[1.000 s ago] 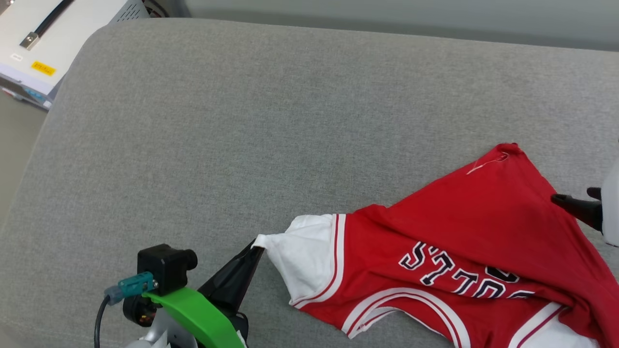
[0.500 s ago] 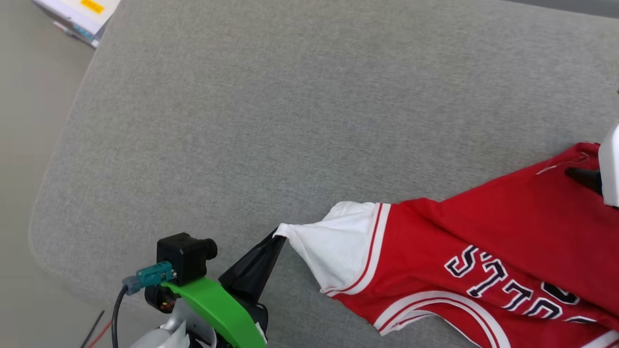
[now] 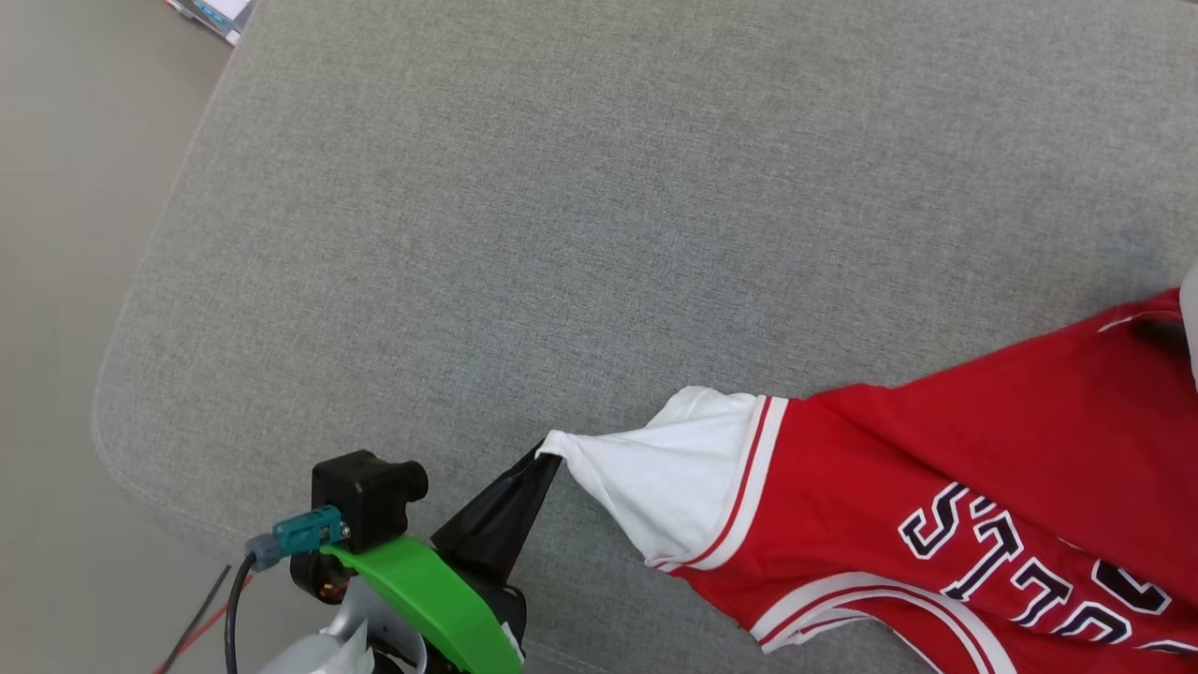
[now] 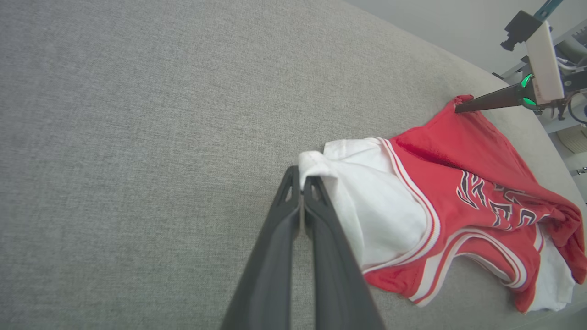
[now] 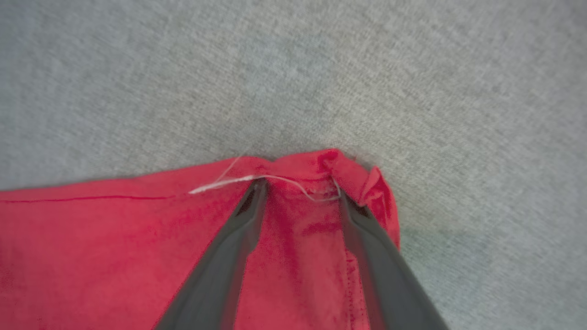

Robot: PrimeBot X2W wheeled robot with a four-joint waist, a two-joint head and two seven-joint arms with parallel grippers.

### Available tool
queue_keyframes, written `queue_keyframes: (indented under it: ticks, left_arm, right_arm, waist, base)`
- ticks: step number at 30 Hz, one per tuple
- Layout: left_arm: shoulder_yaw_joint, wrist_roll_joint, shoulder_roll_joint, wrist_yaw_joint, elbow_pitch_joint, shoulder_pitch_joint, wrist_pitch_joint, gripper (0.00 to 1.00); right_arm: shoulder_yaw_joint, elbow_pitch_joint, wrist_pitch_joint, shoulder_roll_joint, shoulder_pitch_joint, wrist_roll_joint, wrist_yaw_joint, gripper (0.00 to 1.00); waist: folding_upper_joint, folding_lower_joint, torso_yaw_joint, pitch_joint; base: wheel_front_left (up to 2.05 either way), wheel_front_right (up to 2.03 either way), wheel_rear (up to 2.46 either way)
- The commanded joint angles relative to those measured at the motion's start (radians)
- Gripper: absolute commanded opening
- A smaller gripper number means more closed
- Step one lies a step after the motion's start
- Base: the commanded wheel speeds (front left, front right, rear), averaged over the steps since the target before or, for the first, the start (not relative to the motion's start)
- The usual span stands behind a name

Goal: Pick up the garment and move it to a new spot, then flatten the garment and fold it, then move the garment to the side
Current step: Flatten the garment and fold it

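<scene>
Where your left gripper [image 3: 546, 451] reaches in nearest you, its fingers are pinched tight on the white sleeve tip [image 3: 582, 449] of the red jersey [image 3: 936, 449], which lies rumpled on the grey cushion [image 3: 562, 187]. At the far red corner, your right gripper [image 5: 299, 189] rests spread apart on the fabric.

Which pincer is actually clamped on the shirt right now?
The left pincer: its jaws are shut on the shirt at its white sleeve tip. The right pincer stands open over the red corner.

Bright, even light; right wrist view softly blurred
</scene>
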Motion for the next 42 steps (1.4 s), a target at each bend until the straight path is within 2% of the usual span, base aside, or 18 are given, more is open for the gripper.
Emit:
queue_keyframes:
  ticks: [1, 10, 17, 23, 28, 33, 42]
  left_arm:
    - [0.002, 0.018, 0.0, -0.007, 0.004, -0.013, -0.009, 0.0]
    - [0.014, 0.022, 0.017, -0.005, 0.002, -0.01, -0.021, 0.0]
    - [0.043, 0.028, 0.042, 0.017, -0.021, -0.018, -0.023, 0.0]
    - [0.072, 0.044, 0.067, 0.044, -0.075, -0.055, -0.005, 0.0]
    - [0.096, 0.058, 0.08, 0.066, -0.124, -0.094, 0.011, 0.0]
    - [0.159, 0.059, 0.099, 0.088, -0.16, -0.153, 0.009, 0.0]
    - [0.27, 0.036, 0.101, 0.111, -0.212, -0.303, 0.012, 0.0]
  right_arm:
    - [0.029, 0.044, 0.002, 0.014, 0.053, 0.009, -0.001, 0.0]
    - [0.018, 0.057, -0.128, 0.015, 0.024, 0.035, -0.001, 0.0]
    - [0.017, 0.05, -0.283, 0.008, -0.002, 0.075, -0.001, 0.0]
    - [0.025, 0.01, -0.386, -0.027, -0.034, 0.109, -0.001, 0.0]
    - [0.03, -0.049, -0.422, -0.045, -0.055, 0.124, -0.001, 0.0]
    - [0.007, -0.128, -0.449, -0.051, -0.07, 0.127, -0.001, 0.0]
    - [-0.035, -0.254, -0.491, -0.016, -0.099, 0.123, -0.001, 0.0]
  waist:
    - [0.0, 0.0, -0.002, -0.001]
    - [0.0, 0.0, -0.037, -0.043]
    - [0.0, 0.0, -0.087, -0.121]
    - [0.0, 0.0, -0.135, -0.181]
    - [0.0, 0.0, -0.174, -0.223]
    - [0.0, 0.0, -0.213, -0.262]
    - [0.0, 0.0, -0.277, -0.304]
  base:
    - [0.0, 0.0, 0.0]
    - [0.0, 0.0, 0.0]
    - [0.0, 0.0, 0.0]
    - [0.0, 0.0, 0.0]
    - [0.0, 0.0, 0.0]
    - [0.0, 0.0, 0.0]
    - [0.0, 0.0, 0.0]
